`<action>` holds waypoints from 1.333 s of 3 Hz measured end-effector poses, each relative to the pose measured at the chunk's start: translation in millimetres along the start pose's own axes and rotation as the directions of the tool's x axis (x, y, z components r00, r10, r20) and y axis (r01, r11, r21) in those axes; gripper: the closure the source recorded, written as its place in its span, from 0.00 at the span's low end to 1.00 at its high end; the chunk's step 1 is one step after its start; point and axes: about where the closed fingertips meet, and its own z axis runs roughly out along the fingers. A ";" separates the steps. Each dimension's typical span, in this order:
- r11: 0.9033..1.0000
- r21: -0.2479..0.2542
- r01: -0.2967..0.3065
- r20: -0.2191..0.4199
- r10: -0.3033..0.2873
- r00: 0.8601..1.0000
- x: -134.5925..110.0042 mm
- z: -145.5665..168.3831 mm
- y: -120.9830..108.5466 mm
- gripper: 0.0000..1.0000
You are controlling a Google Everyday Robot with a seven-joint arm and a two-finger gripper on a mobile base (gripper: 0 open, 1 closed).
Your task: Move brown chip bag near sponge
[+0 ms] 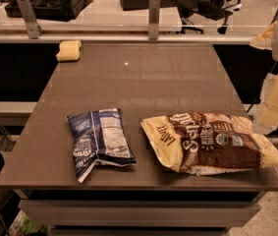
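Observation:
The brown chip bag lies flat at the table's front right, its right end reaching past the table's right edge. The pale yellow sponge sits at the table's far left corner, far from the bag. My gripper shows as pale cream parts at the frame's right edge, above and just right of the bag's right end, off the side of the table. It holds nothing that I can see.
A smaller dark blue and white snack bag lies at the front left-centre, left of the brown bag. The grey table backs onto a rail with two metal posts. Office chairs and desks stand beyond.

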 end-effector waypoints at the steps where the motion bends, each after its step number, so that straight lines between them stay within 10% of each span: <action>1: 1.000 0.000 0.000 0.000 0.000 1.000 0.0 -0.1 0.0 0.00; 4: 0.984 -0.167 -0.061 -0.024 0.058 0.998 -12.1 105.7 40.3 0.00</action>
